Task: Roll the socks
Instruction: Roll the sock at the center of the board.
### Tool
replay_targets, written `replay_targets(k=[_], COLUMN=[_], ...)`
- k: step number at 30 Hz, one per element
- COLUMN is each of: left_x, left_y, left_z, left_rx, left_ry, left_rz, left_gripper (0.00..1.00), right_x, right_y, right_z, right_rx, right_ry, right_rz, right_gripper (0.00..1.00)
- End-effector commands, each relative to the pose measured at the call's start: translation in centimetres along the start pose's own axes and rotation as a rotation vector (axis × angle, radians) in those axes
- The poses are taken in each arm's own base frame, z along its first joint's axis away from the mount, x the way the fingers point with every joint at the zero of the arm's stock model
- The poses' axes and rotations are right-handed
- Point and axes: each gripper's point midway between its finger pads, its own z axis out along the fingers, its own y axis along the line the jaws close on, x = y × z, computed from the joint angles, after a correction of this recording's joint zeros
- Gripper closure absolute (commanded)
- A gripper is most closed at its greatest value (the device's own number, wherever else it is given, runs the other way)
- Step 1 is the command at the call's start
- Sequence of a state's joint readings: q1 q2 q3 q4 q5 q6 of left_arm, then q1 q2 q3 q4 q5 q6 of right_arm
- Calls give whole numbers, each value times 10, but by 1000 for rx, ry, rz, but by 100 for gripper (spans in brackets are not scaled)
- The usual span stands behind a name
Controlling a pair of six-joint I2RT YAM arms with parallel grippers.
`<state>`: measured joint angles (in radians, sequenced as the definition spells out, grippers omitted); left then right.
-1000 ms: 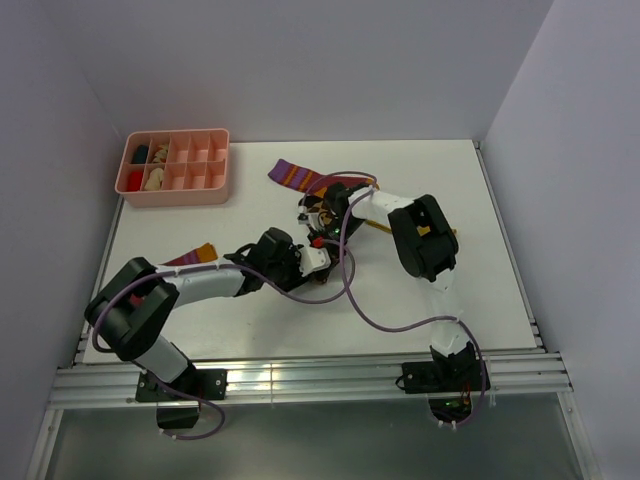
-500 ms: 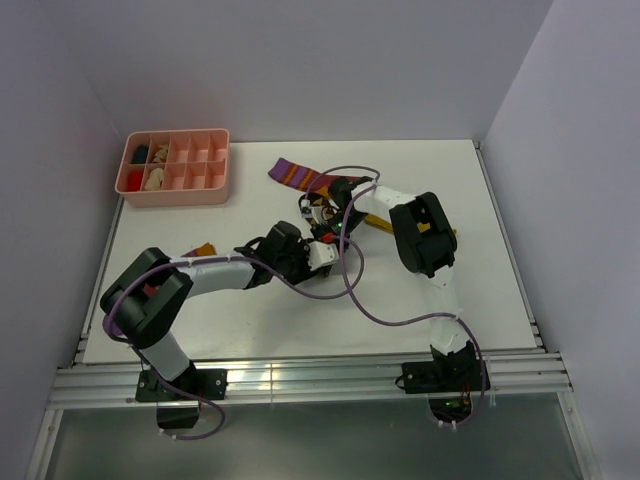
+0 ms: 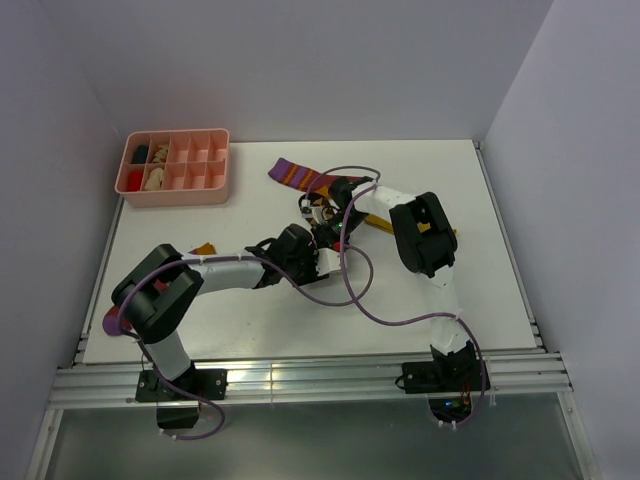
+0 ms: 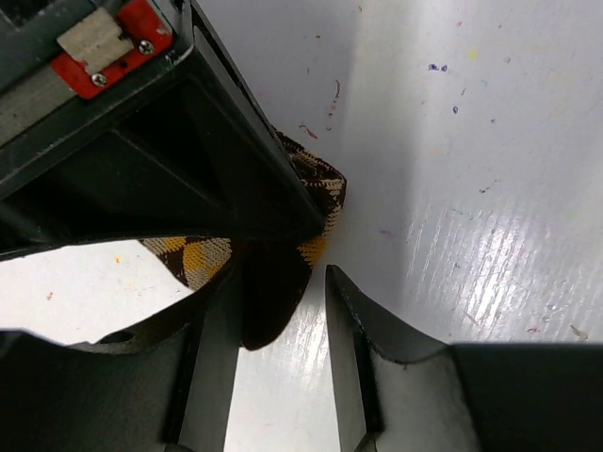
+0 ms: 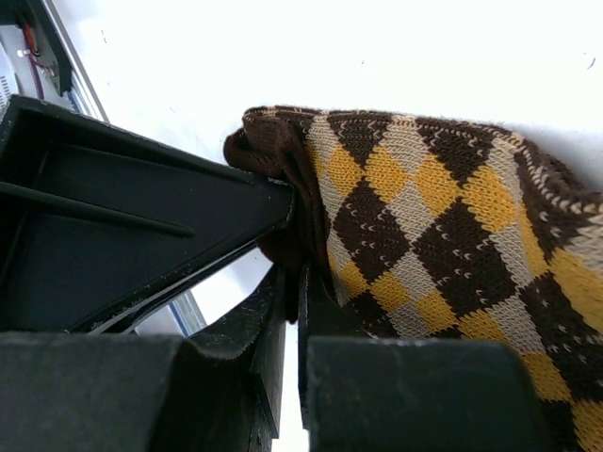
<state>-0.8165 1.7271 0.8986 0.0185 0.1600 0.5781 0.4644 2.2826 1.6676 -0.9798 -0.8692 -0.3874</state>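
Note:
The brown-and-tan diamond-check sock hangs from my right gripper, which is shut on its dark brown end. In the left wrist view that brown end sits between the fingers of my left gripper, which is open around it, with the left finger beside the cloth. In the top view the two grippers, left and right, meet at mid-table. One maroon sock with a purple cuff lies behind them. An orange toe peeks from under my left arm. A mustard-yellow sock shows beside the right arm.
A pink compartment tray with small items stands at the back left. Purple cables loop over the table near both arms. Walls close in the table on the left, back and right.
My left arm has swung right and its gripper has closed in on the right gripper and the hanging sock end. The right arm has barely moved.

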Motion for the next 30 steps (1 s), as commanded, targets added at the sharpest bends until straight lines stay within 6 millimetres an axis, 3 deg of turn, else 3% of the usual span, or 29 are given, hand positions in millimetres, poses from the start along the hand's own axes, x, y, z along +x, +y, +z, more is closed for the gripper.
replay_targets(k=[1,5,10,18,21,23,28,30], left_x=[8,6,23,20,5,-3,-7,-4], left_y=[1,6,5,15,40,62,109,112], left_z=[-1,-1,-3,-15,-25,-42,-95,-104], left_rx=[-5,16,16,-43,-142,-200,-384,-424], left_ry=[39,28,76,36,-30,-94,-220,-247], left_rz=[53,23,-4,-85,-211,-382,-737,-891], left_gripper=[56,56,58,61,65,64,59,51], right_x=[2,1,-1,1,-2,1,-5,-15], right_y=[-26,-26,-24,-27,-30,-28,-26,-29], right_z=[0,0,-2,4,6,7,8,8], right_rx=[77,80,81,83,98,107,137,169], right_ry=[2,2,-14,-12,-36,-52,-160,-229], right_rz=[-39,-37,-41,-4,24,76,148,185], right_gripper=[100,100,100,100,100,100,100,100])
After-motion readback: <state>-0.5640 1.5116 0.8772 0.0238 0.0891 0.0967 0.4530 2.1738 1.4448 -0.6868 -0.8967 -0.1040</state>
